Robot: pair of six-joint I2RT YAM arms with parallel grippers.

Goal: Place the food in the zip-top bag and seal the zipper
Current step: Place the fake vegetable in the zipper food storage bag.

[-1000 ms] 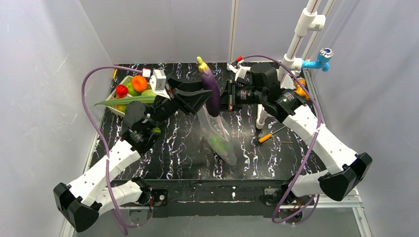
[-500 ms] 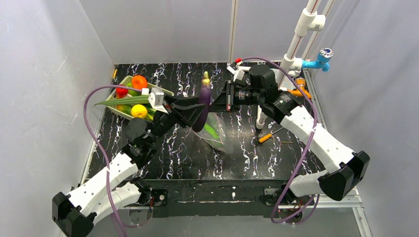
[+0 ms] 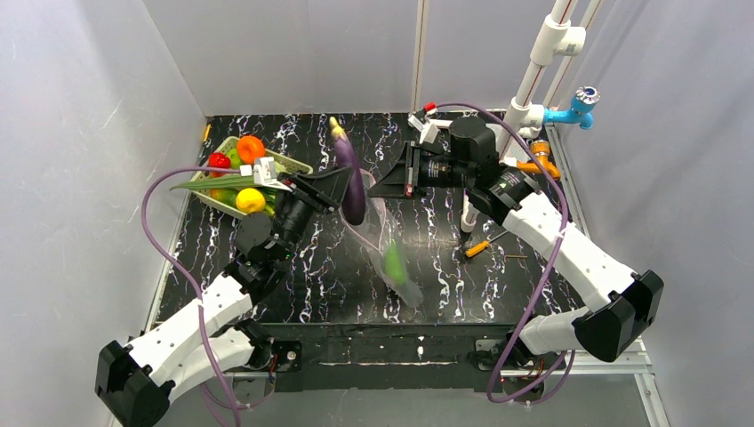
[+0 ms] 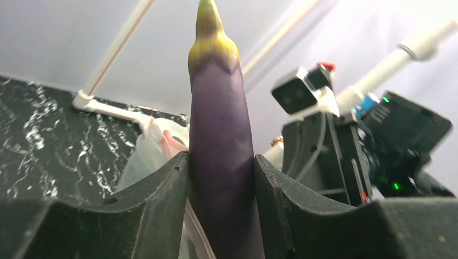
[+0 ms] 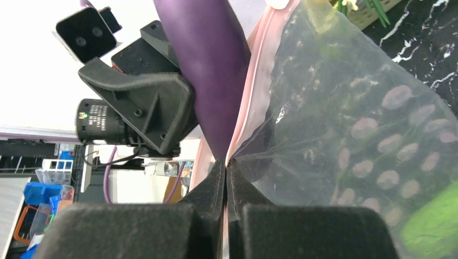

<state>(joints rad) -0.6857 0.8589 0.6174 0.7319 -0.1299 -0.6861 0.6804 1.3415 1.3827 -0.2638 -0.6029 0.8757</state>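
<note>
Tabletop of black marbled sheet [image 3: 320, 276] nearest, between the two white arms. On it, right of centre, small orange-handled screwdriver [image 3: 477, 248] lying flat.

Hanging in mid-air over the middle, clear floppy dotted plastic zip-top bag [image 3: 396, 253], lower end dangling toward the near edge, a blurred green piece of toy food [image 3: 393, 263] inside near the bottom.

Farther up, at the bag's mouth, right gripper [image 3: 387, 182] reaching in from the right. Fingers pressed together, pinching one lip of the mouth by the thin pinkish-red zipper strip [image 5: 251, 81].

Opposite, left gripper [image 3: 342, 187] clamped on the long purple toy eggplant with yellow-green stem [image 3: 348, 173]. Black fingers [image 4: 156, 199] tight against both sides of its lower half, stem end pointing up and away. Eggplant's lower tip right at the bag opening, alongside the pink strip; whether already inside the mouth, cannot tell.

Beyond the left gripper, toward the far-left corner, pale green slatted basket [image 3: 298, 166] holding more toy food: round orange piece [image 3: 251, 148], red piece [image 3: 219, 161], yellow piece [image 3: 251, 200], long green leafy scallion or leek lying across.

Farthest back on the right, white pipe with blue tap [image 3: 582, 104].
</note>
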